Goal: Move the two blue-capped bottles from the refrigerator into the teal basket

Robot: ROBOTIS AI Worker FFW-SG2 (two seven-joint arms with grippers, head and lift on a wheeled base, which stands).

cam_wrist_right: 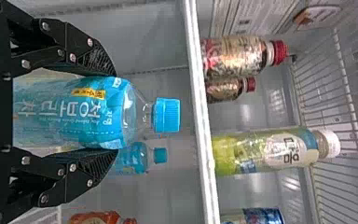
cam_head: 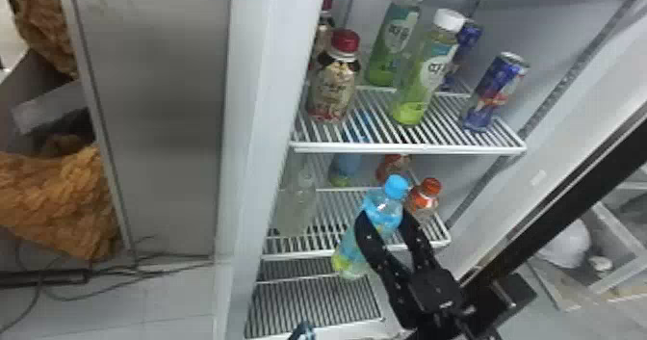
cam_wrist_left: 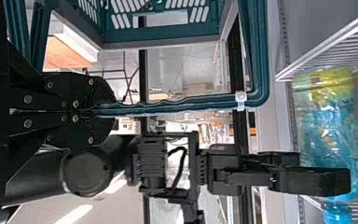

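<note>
In the head view my right gripper point(cam_head: 383, 218) is shut on a blue-capped bottle point(cam_head: 353, 252), whose lower end shows in front of the middle shelf's front edge. The right wrist view has both fingers of the right gripper point(cam_wrist_right: 116, 112) against the sides of the bottle point(cam_wrist_right: 74, 112). Behind it stands the second blue-capped bottle point(cam_wrist_right: 133, 158), seen on the middle shelf point(cam_head: 332, 204) in the head view as well point(cam_head: 345, 168). My left gripper point(cam_wrist_left: 95, 110) is shut on the rim of the teal basket point(cam_wrist_left: 168, 106); past the basket, the right gripper and held bottle point(cam_wrist_left: 326, 121) appear.
An orange-capped bottle point(cam_head: 424, 199) stands right of the held bottle, and a clear bottle point(cam_head: 296, 209) at the left. The upper shelf point(cam_head: 409, 147) holds red-capped and white-capped bottles and cans. The refrigerator's side wall point(cam_head: 260, 122) rises at the left, its black-edged door point(cam_head: 568, 209) at the right.
</note>
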